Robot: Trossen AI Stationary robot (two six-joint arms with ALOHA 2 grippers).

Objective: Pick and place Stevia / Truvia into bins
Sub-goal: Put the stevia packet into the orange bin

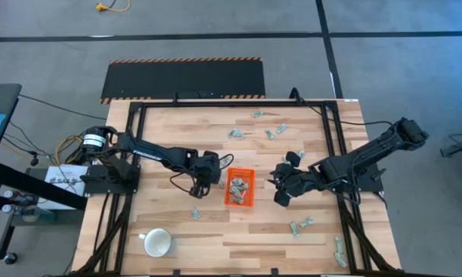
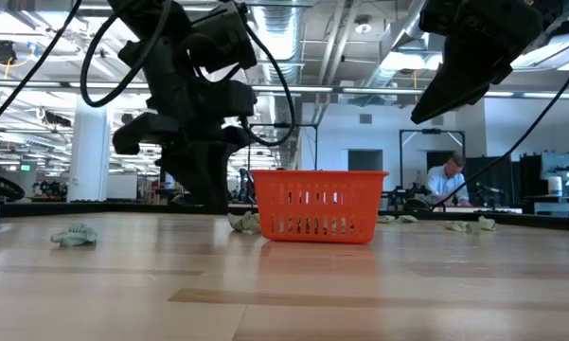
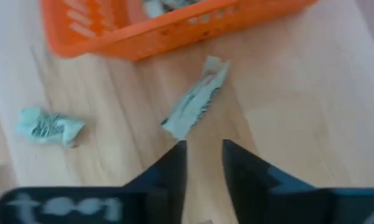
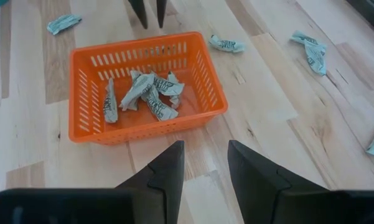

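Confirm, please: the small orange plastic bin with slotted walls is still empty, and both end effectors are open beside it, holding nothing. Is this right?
Not quite. The small orange plastic bin with slotted walls is not empty: several crumpled pale green and white paper sachets already lie inside, as the right wrist view shows. The rest holds: the left end effector and the right end effector are open beside it, holding nothing.

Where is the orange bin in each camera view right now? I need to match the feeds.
High view: orange bin at table centre, between both grippers.
Low view: centre, on the tabletop.
Left wrist view: along the top edge.
Right wrist view: left of centre, sachets inside.
Shared landmark: the bin's slotted orange walls.
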